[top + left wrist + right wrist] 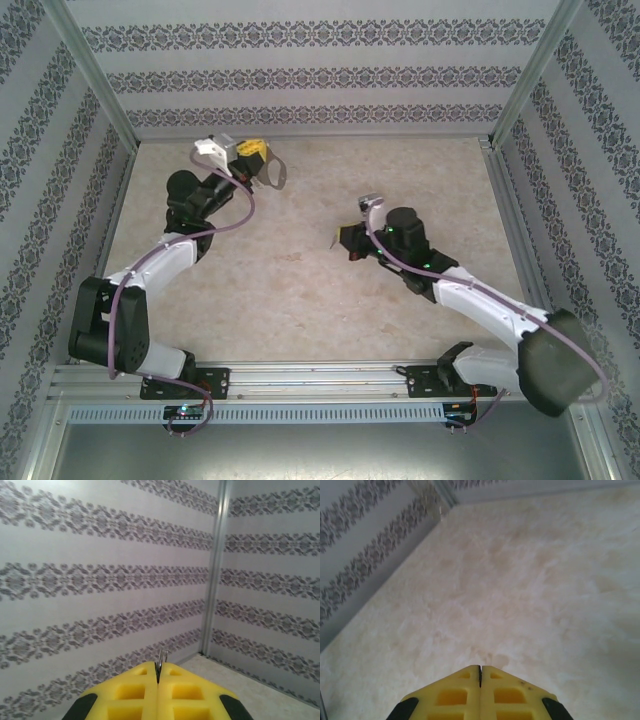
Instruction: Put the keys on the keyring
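My left pincer [159, 669] is clenched on the keyring [161, 657], whose thin metal edge stands upright from the seam between my yellow pads [131, 690] and points at the patterned wall. From above, this pincer [254, 153] hangs over the back of the surface [300, 300], left of centre, and the grey loop [272, 174] slants from it toward the middle, its long axis seemingly along that slant. I judge the ring light, stiff and slippery, likely to swivel, so one plain side is the place to hold. My right pincer [480, 670] is clenched too, near the middle [346, 239]; a small sliver [332, 241] at its tip may be the key, too tiny to tell.
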`<state>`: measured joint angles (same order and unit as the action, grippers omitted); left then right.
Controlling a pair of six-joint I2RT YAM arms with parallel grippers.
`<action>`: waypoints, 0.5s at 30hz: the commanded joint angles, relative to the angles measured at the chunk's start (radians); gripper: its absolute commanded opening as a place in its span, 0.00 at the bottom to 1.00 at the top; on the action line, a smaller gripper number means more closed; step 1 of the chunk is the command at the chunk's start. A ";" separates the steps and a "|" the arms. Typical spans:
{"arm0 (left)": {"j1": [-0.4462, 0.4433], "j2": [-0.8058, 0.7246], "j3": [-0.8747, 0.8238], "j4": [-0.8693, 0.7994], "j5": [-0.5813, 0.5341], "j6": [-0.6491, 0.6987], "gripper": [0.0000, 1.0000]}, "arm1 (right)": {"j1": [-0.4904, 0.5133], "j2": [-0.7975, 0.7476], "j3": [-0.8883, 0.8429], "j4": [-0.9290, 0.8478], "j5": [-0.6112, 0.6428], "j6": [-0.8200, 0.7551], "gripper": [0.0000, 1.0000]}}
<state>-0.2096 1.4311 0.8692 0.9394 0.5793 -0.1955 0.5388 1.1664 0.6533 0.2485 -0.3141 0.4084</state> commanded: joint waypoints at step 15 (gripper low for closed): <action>-0.276 -0.048 -0.096 -0.142 0.020 0.231 0.00 | -0.151 -0.268 -0.070 0.147 -0.182 -0.002 0.00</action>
<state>-0.4644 1.3956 0.7830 0.7883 0.5758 -0.0143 0.3943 0.9218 0.5972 0.3565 -0.4454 0.4198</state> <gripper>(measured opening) 0.049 0.053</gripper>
